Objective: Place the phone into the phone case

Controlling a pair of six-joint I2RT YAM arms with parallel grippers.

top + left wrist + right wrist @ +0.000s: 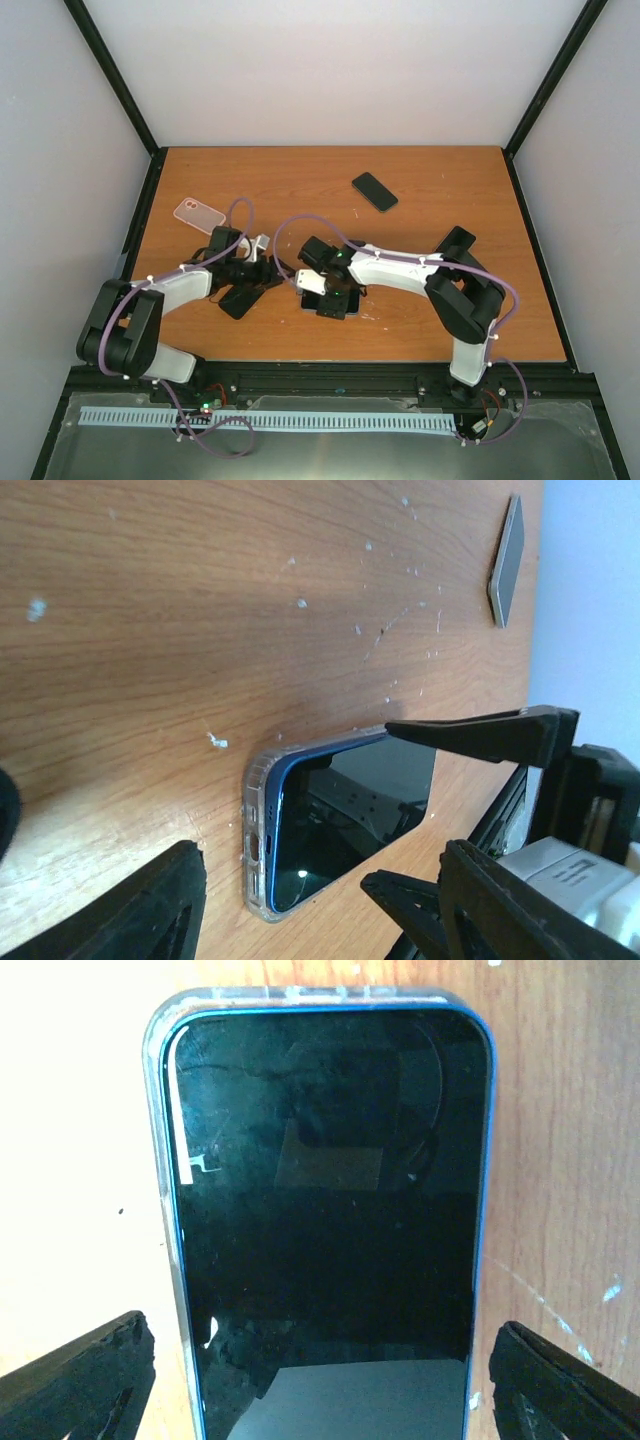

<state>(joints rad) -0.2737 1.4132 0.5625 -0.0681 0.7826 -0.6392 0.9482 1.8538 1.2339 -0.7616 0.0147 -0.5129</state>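
Phone (325,1230) sits in clear case (255,810), flat on table (450,200), screen up; fit looks complete. Right gripper (320,1360) unclenched, jaws wide astride phone, no contact. Left gripper (320,910) likewise spread, empty, near phone's end, prob. to steady it.

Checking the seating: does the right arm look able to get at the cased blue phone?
Likely yes: the right gripper stands open, one finger either side of the blue phone, nothing between.
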